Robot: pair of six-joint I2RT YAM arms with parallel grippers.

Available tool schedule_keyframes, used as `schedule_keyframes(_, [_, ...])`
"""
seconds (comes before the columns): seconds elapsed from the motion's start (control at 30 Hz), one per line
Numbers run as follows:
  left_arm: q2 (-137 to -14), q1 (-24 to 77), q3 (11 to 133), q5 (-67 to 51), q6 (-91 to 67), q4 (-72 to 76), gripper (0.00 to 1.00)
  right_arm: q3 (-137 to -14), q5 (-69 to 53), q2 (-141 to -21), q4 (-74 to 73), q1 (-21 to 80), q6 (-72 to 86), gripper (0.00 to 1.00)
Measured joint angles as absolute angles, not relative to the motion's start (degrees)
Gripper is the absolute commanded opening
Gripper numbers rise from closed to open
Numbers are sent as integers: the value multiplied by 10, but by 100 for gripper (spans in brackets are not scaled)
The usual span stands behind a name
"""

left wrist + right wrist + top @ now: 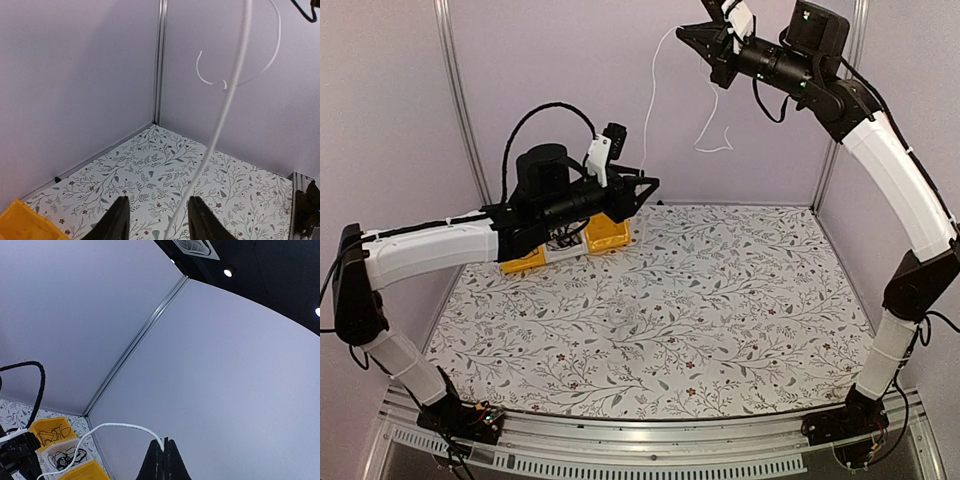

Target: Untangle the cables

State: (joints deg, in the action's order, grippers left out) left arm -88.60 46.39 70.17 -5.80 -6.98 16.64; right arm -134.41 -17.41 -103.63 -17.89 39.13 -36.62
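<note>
A white cable (649,100) hangs in the air from my right gripper (686,35), which is raised high near the back wall. That gripper (164,441) is shut on the white cable (115,426), which arcs away left and down. A loose loop of it dangles by the wall (715,140). My left gripper (653,185) hovers above the table by the bins. In the left wrist view its jaws (159,199) stand apart, and the white cable (227,100) runs down between them, close to the right finger (200,220). Black cables (50,431) lie in the bins.
Two yellow bins (605,236) (524,263) and a white one (564,252) between them stand at the table's back left, partly under my left arm. The floral mat (720,300) covers the table. Walls close in the back and both sides.
</note>
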Motion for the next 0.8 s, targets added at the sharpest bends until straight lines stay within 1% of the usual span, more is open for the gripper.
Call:
schedule_keyframes(0.03, [-898,462,713,-63,-70,168,29,-1344,-172,-1034,-179,391,-364,0])
schedule_keyframes(0.07, [-910,460,724,-70,-71,168,19,-1343,-170,-1034,-179,391,-362,0])
schedule_keyframes(0.13, [-924,454,737,-75,-76,168,3,-1335,-163,-1029,-176,391,-357,0])
schedule_keyframes(0.17, [-926,451,740,-77,-79,167,0,-1323,-157,-1024,-173,391,-353,0])
schedule_keyframes(0.3, [-924,441,752,-81,-83,156,0,-1235,-147,-994,-160,369,-319,0])
schedule_keyframes(0.33, [-922,440,757,-82,-84,150,0,-1211,-144,-986,-159,356,-303,8])
schedule_keyframes(0.37, [-920,438,766,-82,-85,142,0,-1178,-140,-978,-154,338,-283,25])
schedule_keyframes(0.4, [-918,437,776,-81,-86,135,0,-1139,-135,-970,-151,312,-256,37])
schedule_keyframes(0.43, [-915,436,787,-81,-87,125,0,-1107,-130,-967,-153,288,-227,46])
schedule_keyframes(0.47, [-914,436,802,-80,-88,117,0,-1073,-124,-966,-156,260,-201,52])
schedule_keyframes(0.5, [-913,435,822,-79,-91,111,0,-1045,-121,-967,-159,242,-181,55])
schedule_keyframes(0.57, [-912,435,858,-73,-95,103,0,-980,-133,-967,-166,209,-153,57])
schedule_keyframes(0.63, [-912,435,899,-67,-104,96,0,-910,-174,-958,-166,198,-133,57])
schedule_keyframes(0.73, [-913,437,957,-46,-114,90,0,-821,-248,-923,-153,221,-118,55])
schedule_keyframes(0.8, [-916,440,989,-32,-119,88,0,-776,-296,-888,-135,256,-115,55])
